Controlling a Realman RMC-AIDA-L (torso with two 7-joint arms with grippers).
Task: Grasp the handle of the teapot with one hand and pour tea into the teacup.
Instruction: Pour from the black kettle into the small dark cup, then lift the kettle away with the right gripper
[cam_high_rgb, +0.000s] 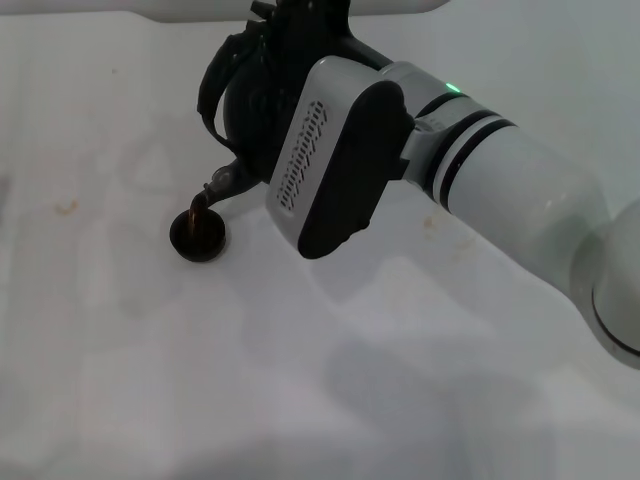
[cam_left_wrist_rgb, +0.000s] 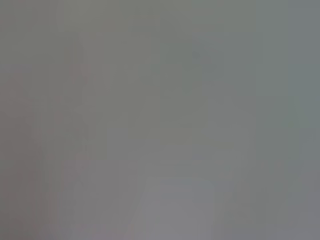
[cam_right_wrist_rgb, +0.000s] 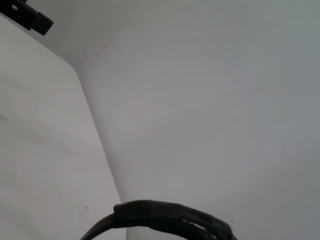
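Teapot, large, round and black, held off the table and tilted toward the left, at the far centre of the head view; spout with a small silvery cap pointing down and left. Handle, a thick black hoop with a ribbed wrap, arching over the left and far side of the pot body; seen again as a dark curved band at the edge of the right wrist view. Tea, a thin reddish-brown stream, falling from the spout into the teacup. Teacup tiny, round, dark and handleless, upright on the table directly under the spout, left of centre.

Count: one teapot, one handle, one teacup, one stream of tea.

Right gripper at the far top of the pot, by the handle; fingers beside the wrist housing, nearly closed and gripping it. Housing grey and black, with a ribbed vent, covering the right half of the pot; white right arm running off to the right, small green light lit near the wrist. White table faintly stained in places. Left wrist view an even grey blur, nothing recognisable; left gripper not seen.
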